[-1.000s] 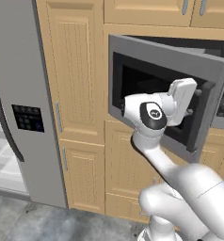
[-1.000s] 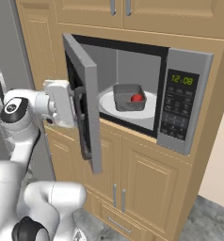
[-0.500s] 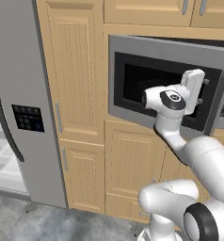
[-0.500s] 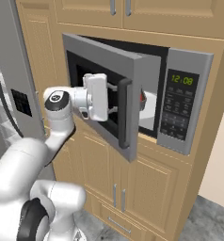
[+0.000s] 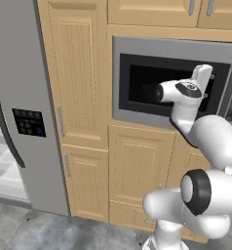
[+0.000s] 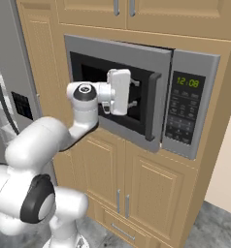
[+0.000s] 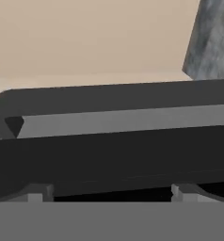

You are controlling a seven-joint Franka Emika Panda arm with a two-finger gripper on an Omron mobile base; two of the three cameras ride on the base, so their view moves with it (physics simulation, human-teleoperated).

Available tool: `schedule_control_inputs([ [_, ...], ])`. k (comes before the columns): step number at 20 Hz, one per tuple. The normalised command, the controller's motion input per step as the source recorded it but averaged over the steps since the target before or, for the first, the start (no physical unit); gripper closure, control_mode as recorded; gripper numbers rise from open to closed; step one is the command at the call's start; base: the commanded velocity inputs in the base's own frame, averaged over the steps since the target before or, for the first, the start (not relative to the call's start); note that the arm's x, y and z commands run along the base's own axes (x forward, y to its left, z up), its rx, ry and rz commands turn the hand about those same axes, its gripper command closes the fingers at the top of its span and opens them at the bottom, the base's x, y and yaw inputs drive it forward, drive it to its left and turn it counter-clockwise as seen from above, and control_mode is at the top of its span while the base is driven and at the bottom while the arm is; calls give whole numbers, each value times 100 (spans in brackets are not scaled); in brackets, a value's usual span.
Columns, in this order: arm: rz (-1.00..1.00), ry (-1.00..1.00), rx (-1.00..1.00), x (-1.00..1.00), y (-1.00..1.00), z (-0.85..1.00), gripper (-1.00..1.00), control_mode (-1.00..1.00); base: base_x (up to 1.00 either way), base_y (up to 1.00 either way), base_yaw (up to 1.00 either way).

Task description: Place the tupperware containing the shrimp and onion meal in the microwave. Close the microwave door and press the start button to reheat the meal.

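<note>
Kitchen wall of pale wood cabinets, tall grey fridge (image 5: pixel 20 97) at the left.

Microwave (image 6: pixel 137 97): built into the cabinet run, keypad strip (image 6: pixel 184 109) at its right with the clock reading 12:08. Start button not yet pressed, by my judgement.

Microwave door (image 6: pixel 117 68): nearly shut, a narrow gap left at the handle side; dark bar handle (image 6: pixel 152 106) upright beside the keypad.

Pincer (image 6: pixel 133 94): pressed flat toward the dark window, just beside the handle, placed so as to push the panel home. Whether its tips stand apart or together cannot be told; the hand view gives the handle bar (image 7: pixel 114 101) close across the frame.

Tub with shrimp and onion meal: hidden behind the dark window, presumably inside.
</note>
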Motion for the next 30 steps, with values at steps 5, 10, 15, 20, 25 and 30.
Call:
schedule_control_inputs([
  [5,23,0,9,56,-38,3,-100,-100,0,0,0],
  [10,24,0,6,66,-30,4,-100,-100,0,0,0],
  [15,25,0,2,31,-17,0,-100,-100,0,0,0],
  [20,16,-1,-1,-85,26,0,-100,-100,0,0,0],
  [25,12,0,3,-96,58,16,-100,-100,0,0,0],
  [30,23,0,24,-78,10,24,-100,-100,0,0,0],
])
